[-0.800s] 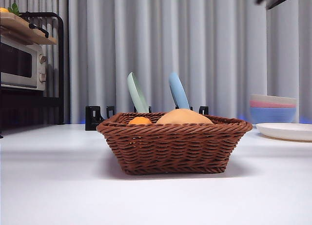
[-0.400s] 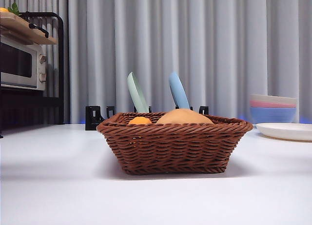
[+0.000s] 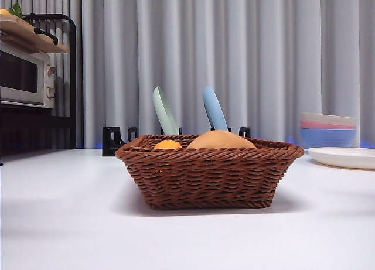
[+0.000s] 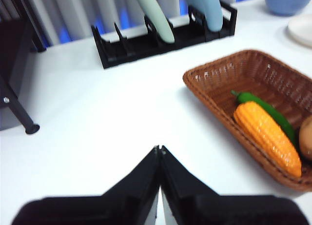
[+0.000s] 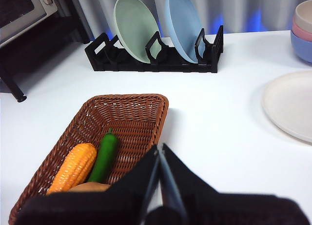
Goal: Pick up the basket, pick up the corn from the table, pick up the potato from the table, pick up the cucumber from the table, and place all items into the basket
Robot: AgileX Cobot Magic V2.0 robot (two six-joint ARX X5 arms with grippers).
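The brown wicker basket [image 3: 210,176] stands on the white table in the middle of the front view. The corn [image 3: 168,144] and the tan potato [image 3: 221,140] show above its rim. The left wrist view shows the basket [image 4: 219,73] holding the corn [image 4: 267,137], the green cucumber [image 4: 265,110] beside it and the potato's edge [image 4: 307,137]. The right wrist view shows the basket [image 5: 131,105] with corn [image 5: 73,167], cucumber [image 5: 104,156] and potato [image 5: 90,187]. My left gripper [image 4: 159,149] and right gripper [image 5: 160,149] are shut and empty, above the table beside the basket.
A black plate rack [image 5: 156,59] with a green plate [image 3: 164,110] and a blue plate [image 3: 214,108] stands behind the basket. Stacked bowls [image 3: 328,129] and a white plate [image 3: 343,157] are at the right. A toaster oven [image 3: 23,77] on a shelf is at the left.
The dark arm tip at the front view's top right corner a second ago has left the picture. The basket and its contents have not moved.
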